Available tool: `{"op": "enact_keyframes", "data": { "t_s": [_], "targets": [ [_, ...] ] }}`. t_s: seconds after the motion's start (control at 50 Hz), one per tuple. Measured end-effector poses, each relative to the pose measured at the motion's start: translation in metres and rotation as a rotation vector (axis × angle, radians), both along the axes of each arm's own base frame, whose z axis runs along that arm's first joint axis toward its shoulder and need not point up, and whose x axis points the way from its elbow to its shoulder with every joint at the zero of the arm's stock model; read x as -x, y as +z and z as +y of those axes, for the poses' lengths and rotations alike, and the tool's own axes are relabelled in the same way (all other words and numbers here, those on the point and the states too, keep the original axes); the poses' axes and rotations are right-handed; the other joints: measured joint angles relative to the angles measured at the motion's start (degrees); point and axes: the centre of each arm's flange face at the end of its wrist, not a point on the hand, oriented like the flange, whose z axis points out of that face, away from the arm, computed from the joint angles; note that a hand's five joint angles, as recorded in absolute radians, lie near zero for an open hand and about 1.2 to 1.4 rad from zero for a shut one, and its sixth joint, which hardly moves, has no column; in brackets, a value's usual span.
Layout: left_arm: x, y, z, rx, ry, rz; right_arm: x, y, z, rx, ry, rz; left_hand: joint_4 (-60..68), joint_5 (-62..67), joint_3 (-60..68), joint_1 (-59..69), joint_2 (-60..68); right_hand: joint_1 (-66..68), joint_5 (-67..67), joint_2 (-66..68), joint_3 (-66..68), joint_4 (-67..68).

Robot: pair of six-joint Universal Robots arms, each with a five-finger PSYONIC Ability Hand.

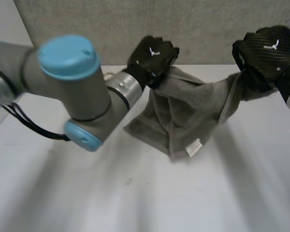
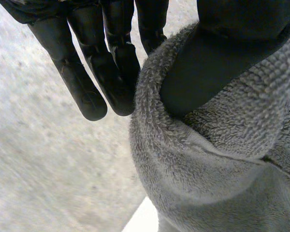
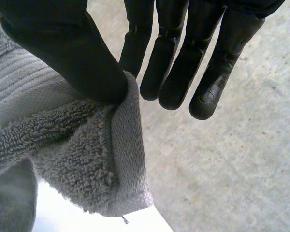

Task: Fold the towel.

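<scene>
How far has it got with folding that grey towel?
Early on, it seems. Done: the towel is lifted. In hand: the left hand and right hand each pinch its upper edge, so it hangs between them, its lower part at the white table. Left: laying it down folded flat.

A bare white tabletop (image 1: 145, 203) lies below the left robot hand (image 1: 152, 55) and the right robot hand (image 1: 268, 48). Behind both stands a grey speckled panel (image 1: 111, 24), rising from the tabletop's far edge, well beyond their fingertips.
</scene>
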Motion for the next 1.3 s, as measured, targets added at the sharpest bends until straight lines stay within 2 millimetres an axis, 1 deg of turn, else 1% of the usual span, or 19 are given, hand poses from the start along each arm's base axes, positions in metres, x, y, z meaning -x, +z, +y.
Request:
{"op": "enact_keyframes", "data": {
  "t_s": [0.12,0.24,0.32,0.46,0.48,0.5,0.52,0.54,0.64,0.74,0.8,0.84,0.86,0.88,0.9,0.98,1.0,1.08,1.3],
  "targets": [
    [-0.026,0.038,0.019,0.116,0.037,-0.129,-0.004,0.008,-0.004,-0.011,0.024,-0.066,0.0,0.0,0.0,0.0,0.0,0.0,0.0,0.0,0.0,0.0],
    [-0.039,0.039,0.023,0.149,0.063,-0.259,-0.011,-0.020,-0.021,-0.117,0.036,-0.073,0.0,0.0,0.0,0.0,0.1,0.0,0.0,0.0,0.0,0.0],
    [-0.038,0.015,0.015,0.117,0.063,-0.331,-0.015,-0.051,-0.034,-0.204,0.033,-0.047,-1.3,0.0,-1.2,0.0,-1.1,0.0,0.1,0.0,0.0,0.0],
    [-0.022,-0.059,-0.006,0.020,0.038,-0.420,-0.024,-0.103,-0.053,-0.309,0.023,0.046,-6.2,-4.4,-7.2,-2.4,-7.1,0.0,0.1,0.0,0.0,0.0],
    [-0.022,-0.059,-0.006,0.020,0.038,-0.420,-0.024,-0.103,-0.053,-0.309,0.023,0.046,-6.2,-4.4,-7.2,-2.4,-7.1,0.0,0.1,0.0,0.0,0.0],
    [-0.017,-0.080,-0.013,0.007,0.034,-0.430,-0.026,-0.114,-0.058,-0.313,0.007,0.085,-19.6,-18.3,-20.4,-18.2,-20.4,0.0,0.1,0.0,0.0,0.0],
    [-0.017,-0.080,-0.013,0.007,0.034,-0.430,-0.026,-0.114,-0.058,-0.313,0.007,0.085,-19.6,-18.3,-20.4,-18.2,-20.4,0.0,0.1,0.0,0.0,0.0],
    [-0.011,-0.099,-0.019,0.003,0.031,-0.433,-0.026,-0.121,-0.064,-0.303,-0.020,0.122,-40.3,-39.0,-41.0,-39.5,-41.2,0.0,0.1,0.0,0.0,0.0],
    [-0.005,-0.113,-0.026,0.011,0.035,-0.416,-0.023,-0.122,-0.075,-0.240,-0.097,0.170,-51.0,-49.1,-50.7,-47.1,-51.0,0.0,0.1,0.0,0.0,0.0],
    [-0.004,-0.100,-0.028,0.019,0.046,-0.359,-0.018,-0.115,-0.084,-0.157,-0.165,0.183,-57.0,-54.6,-56.9,-53.1,-56.9,-0.2,-0.1,-0.5,-0.3,-0.3],
    [-0.007,-0.076,-0.024,0.003,0.051,-0.288,-0.018,-0.115,-0.083,-0.148,-0.171,0.182,-59.2,-56.3,-59.1,-55.2,-59.0,-9.2,-11.1,-13.2,-13.3,-13.5],
    [-0.007,-0.076,-0.024,0.003,0.051,-0.288,-0.018,-0.115,-0.083,-0.148,-0.171,0.182,-59.2,-56.3,-59.1,-55.2,-59.0,-9.2,-11.1,-13.2,-13.3,-13.5],
    [-0.011,-0.054,-0.019,-0.018,0.051,-0.223,-0.019,-0.117,-0.080,-0.162,-0.164,0.179,-59.5,-56.5,-59.4,-55.4,-59.4,-27.1,-33.1,-35.6,-35.2,-35.7],
    [-0.011,-0.054,-0.019,-0.018,0.051,-0.223,-0.019,-0.117,-0.080,-0.162,-0.164,0.179,-59.5,-56.5,-59.4,-55.4,-59.4,-27.1,-33.1,-35.6,-35.2,-35.7],
    [-0.016,-0.034,-0.013,-0.042,0.048,-0.161,-0.019,-0.119,-0.077,-0.185,-0.157,0.171,-59.5,-56.6,-59.5,-55.6,-59.4,-34.2,-42.4,-43.9,-44.2,-44.6],
    [-0.018,-0.028,-0.011,-0.050,0.047,-0.141,-0.019,-0.120,-0.075,-0.194,-0.155,0.167,-59.6,-56.6,-59.5,-55.6,-59.4,-34.2,-42.4,-43.9,-44.2,-44.6],
    [-0.025,-0.013,-0.005,-0.078,0.047,-0.093,-0.018,-0.119,-0.071,-0.225,-0.152,0.134,-59.6,-56.7,-59.5,-55.6,-59.4,-39.4,-48.9,-49.1,-50.0,-51.0],
    [-0.033,-0.008,-0.002,-0.113,0.058,-0.069,-0.016,-0.110,-0.063,-0.289,-0.149,0.029,-59.6,-56.7,-59.4,-55.6,-59.4,-40.7,-50.5,-51.2,-52.1,-52.3],
    [-0.057,-0.035,-0.003,-0.300,0.127,-0.046,-0.015,-0.079,-0.058,-0.474,-0.053,-0.225,-55.8,-54.9,-55.7,-52.1,-55.6,-40.7,-50.5,-51.2,-52.3,-52.3]
  ]
}}
